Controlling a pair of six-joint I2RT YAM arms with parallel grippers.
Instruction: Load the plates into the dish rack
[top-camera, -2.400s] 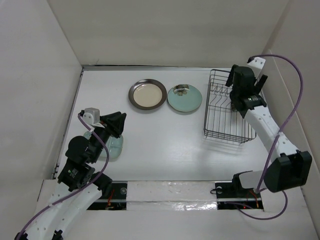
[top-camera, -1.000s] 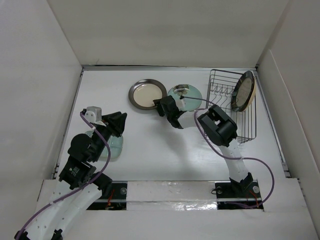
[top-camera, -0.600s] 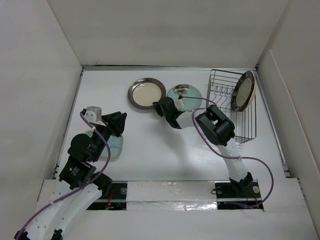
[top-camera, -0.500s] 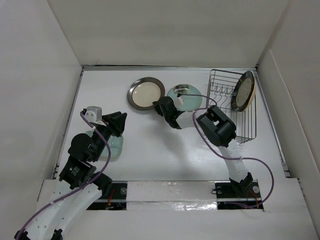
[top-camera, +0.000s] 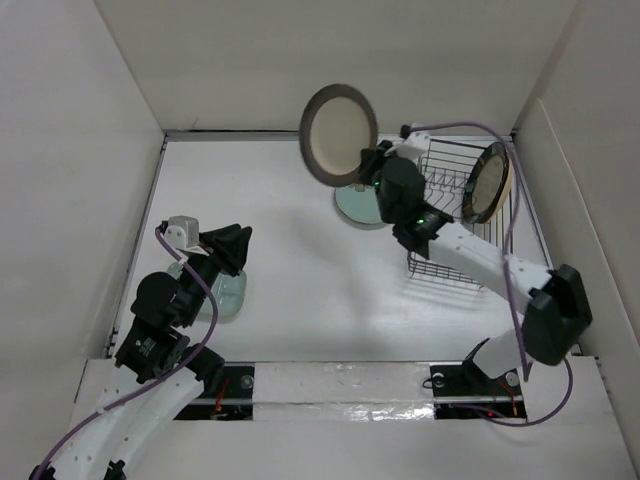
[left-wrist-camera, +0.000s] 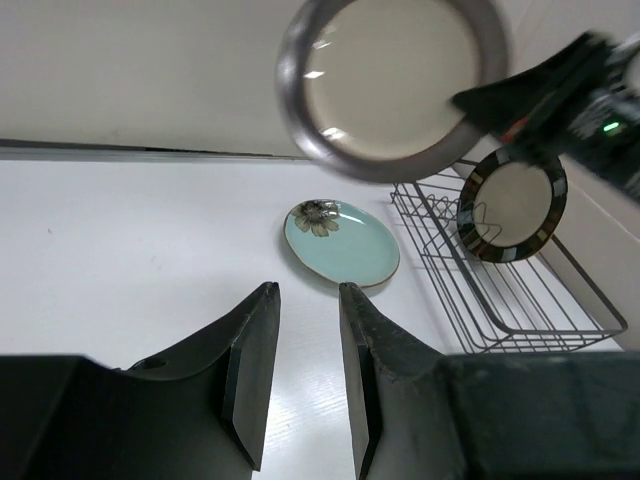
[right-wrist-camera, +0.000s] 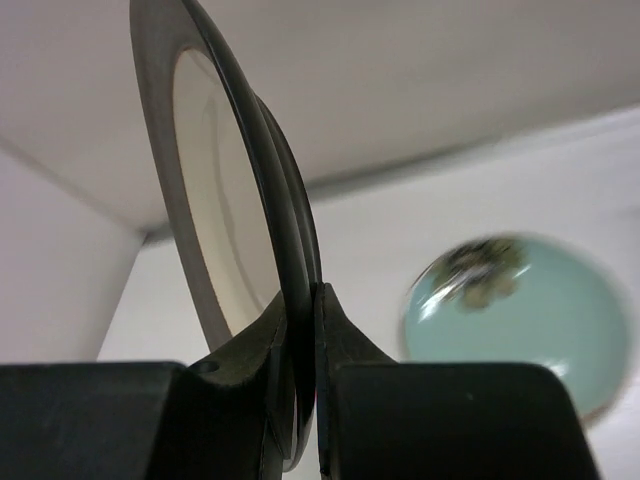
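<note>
My right gripper (top-camera: 372, 166) is shut on the rim of a dark-rimmed plate with a cream centre (top-camera: 339, 133), held on edge high above the back of the table. In the right wrist view the rim (right-wrist-camera: 290, 250) sits pinched between the fingers (right-wrist-camera: 345, 330). A teal plate (top-camera: 356, 206) lies flat below it. The wire dish rack (top-camera: 452, 245) holds another dark-rimmed plate (top-camera: 487, 182) upright. My left gripper (top-camera: 232, 245) hangs open and empty over a pale green plate (top-camera: 222, 296) at the near left.
White walls enclose the table on three sides. The left wrist view shows the raised plate (left-wrist-camera: 392, 85), the teal plate (left-wrist-camera: 342, 242) and the rack (left-wrist-camera: 500, 295) ahead of the open left gripper (left-wrist-camera: 306, 290). Purple cables trail along both arms.
The right gripper closed on the dark-rimmed plate's rim, lifted it off the table and tilted it upright near the rack. The left arm stayed still.
</note>
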